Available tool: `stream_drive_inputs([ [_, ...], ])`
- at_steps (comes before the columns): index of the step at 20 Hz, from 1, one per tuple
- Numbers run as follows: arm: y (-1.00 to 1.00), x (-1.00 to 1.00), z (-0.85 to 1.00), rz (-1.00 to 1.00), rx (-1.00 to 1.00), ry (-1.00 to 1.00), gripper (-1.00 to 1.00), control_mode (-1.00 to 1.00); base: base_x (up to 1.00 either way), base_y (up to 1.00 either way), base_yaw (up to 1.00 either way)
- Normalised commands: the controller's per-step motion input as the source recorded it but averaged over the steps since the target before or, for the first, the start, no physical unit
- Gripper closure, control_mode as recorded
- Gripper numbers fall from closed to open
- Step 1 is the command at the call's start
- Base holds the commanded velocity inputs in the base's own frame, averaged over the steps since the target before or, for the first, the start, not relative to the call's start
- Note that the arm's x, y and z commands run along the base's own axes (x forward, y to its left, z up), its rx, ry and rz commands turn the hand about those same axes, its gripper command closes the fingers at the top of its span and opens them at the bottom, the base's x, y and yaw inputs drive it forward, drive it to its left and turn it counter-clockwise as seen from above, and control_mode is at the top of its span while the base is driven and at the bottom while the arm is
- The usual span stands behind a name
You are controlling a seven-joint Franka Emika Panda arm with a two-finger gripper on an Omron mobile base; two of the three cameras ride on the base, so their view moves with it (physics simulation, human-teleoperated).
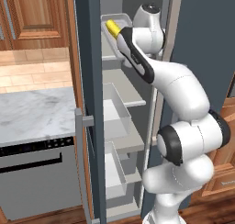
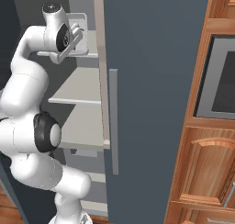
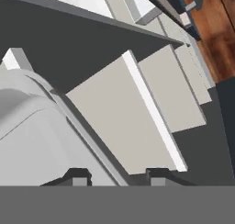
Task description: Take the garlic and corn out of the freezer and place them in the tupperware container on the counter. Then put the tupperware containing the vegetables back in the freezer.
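Freezer (image 1: 89, 81) is standing with its door swung open, pale shelves and pull-out drawers (image 1: 114, 115) showing inside. The white arm is reaching up into the top of the compartment.

Corn (image 1: 111, 26) is lying on the uppermost tray, yellow end poking out just left of the arm's dark-striped wrist link. Whether anything is touching it cannot be told; the arm is covering the rest of the cob.

Hand (image 3: 115, 176) is sitting with its two dark fingertips (image 3: 79, 178) well apart. In the hand view a container's edge is showing between them, with a pale shelf panel (image 3: 124, 122) and a white rim beyond. It is not gripping anything.

In the right base view the wrist is sitting beside a pale tray (image 2: 81, 32) at the top shelf, left of the long door (image 2: 151, 81).

Marbled bench (image 1: 34, 113) is lying left of the freezer, above a grey appliance with black panel (image 1: 36, 172).
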Motion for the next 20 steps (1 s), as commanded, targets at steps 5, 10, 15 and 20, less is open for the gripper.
stream_drive_inputs([
  [5,0.09,0.48,0.0,-0.14,0.03,0.0,1.0,-1.0,0.0,0.0,0.0],
  [10,0.0,0.61,0.0,-0.02,0.03,0.0,1.0,-1.0,0.0,0.0,0.0],
  [15,0.0,0.59,0.0,0.0,0.02,0.0,1.0,-1.0,0.0,0.0,0.0],
  [20,0.1,0.58,0.0,-0.02,0.01,0.0,1.0,-1.0,0.0,0.0,0.0],
])
